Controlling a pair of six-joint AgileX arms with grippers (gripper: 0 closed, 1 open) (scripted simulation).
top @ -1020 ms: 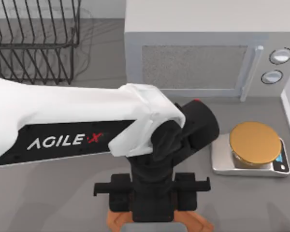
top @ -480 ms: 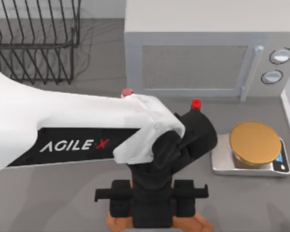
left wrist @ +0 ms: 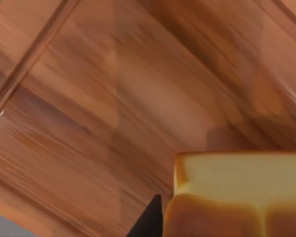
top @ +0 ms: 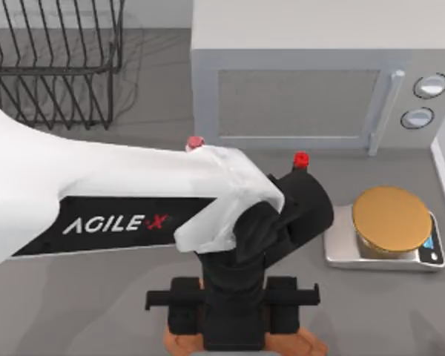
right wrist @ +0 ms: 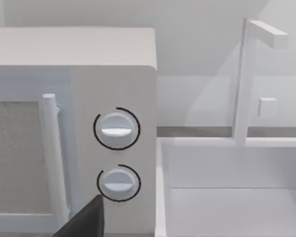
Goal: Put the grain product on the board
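Top view has the left arm (top: 133,200) reaching in from nine o'clock, its wrist bent straight down over the board (top: 311,343) at the six o'clock edge. From the left wrist view, the bread loaf (left wrist: 237,192) sits low over the board's wood, one dark fingertip (left wrist: 148,219) beside it; I cannot tell if the grip holds. Placing looks nearly done; next would be a clean release and a lift straight up. Right gripper (right wrist: 84,219) idles near the microwave (right wrist: 74,123).
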